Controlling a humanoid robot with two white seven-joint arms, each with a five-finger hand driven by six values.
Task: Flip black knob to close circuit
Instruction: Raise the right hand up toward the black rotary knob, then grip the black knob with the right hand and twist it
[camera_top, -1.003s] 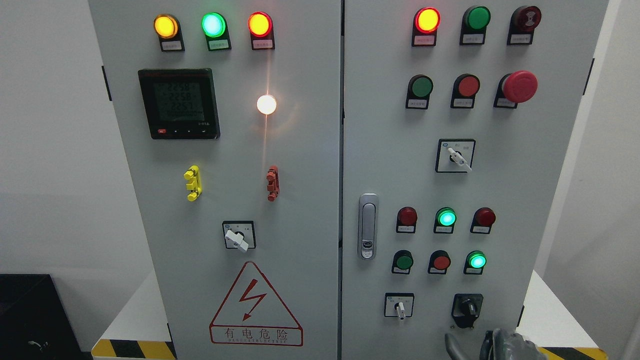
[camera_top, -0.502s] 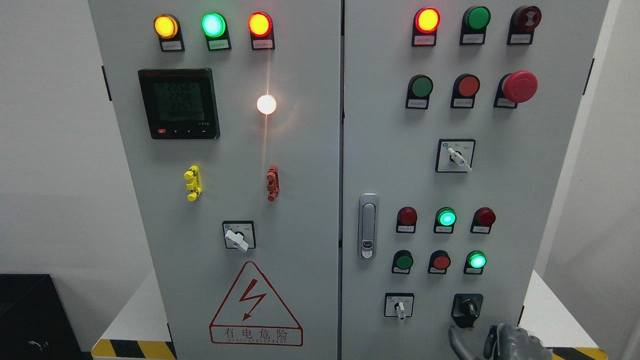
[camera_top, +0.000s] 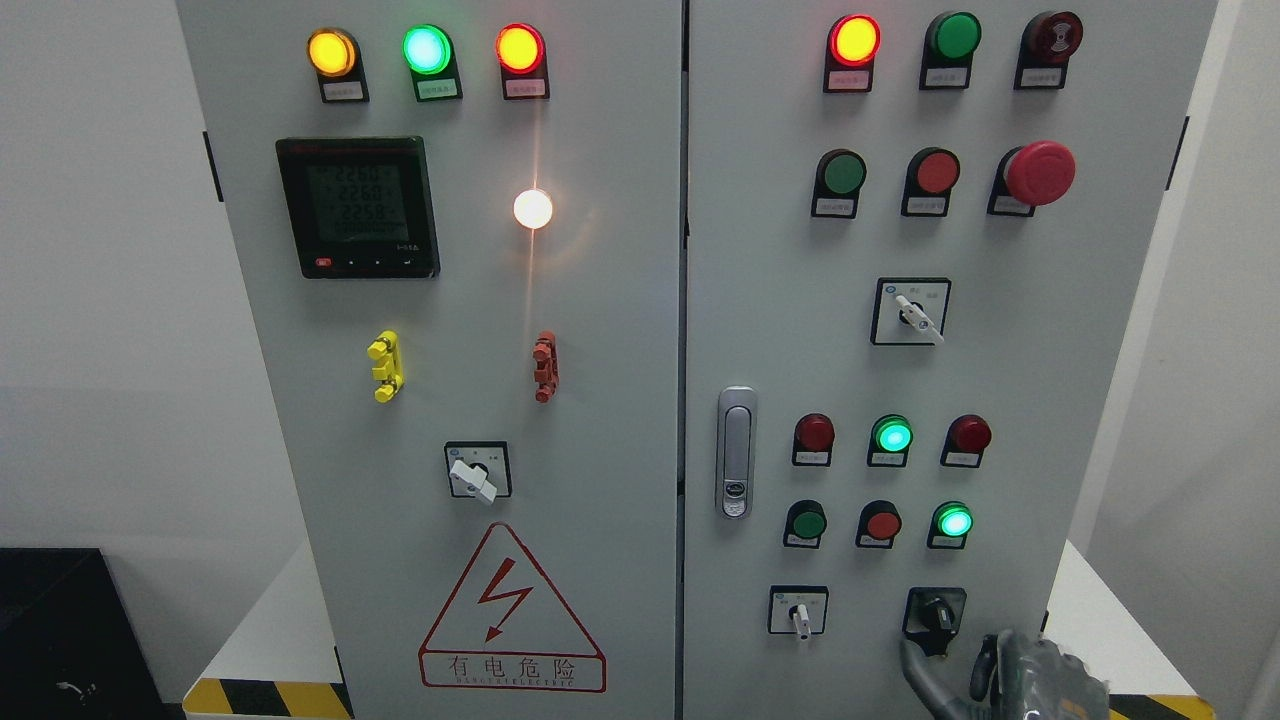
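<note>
A red triangular warning sign (camera_top: 511, 610) on the cabinet's left door (camera_top: 600, 420) reads "有电危险"; the meter's digits are illegible.

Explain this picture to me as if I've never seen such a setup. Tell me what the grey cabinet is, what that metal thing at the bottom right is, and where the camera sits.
The camera sits on a humanoid robot's head, looking straight at a grey electrical control cabinet with two doors. The doors carry lit indicator lamps, coloured push buttons, a digital meter, a big red emergency-stop button, a door handle and a red high-voltage warning triangle.

The grey metal thing at the bottom right is the robot's right hand, reaching up from below. Its fingers are just under the black knob, a rotary switch low on the right door. I cannot tell whether a fingertip touches the knob plate; the hand grips nothing yet. The left hand is out of view.

The three white-handled switches are similar selectors; only the black one matters here.
</note>
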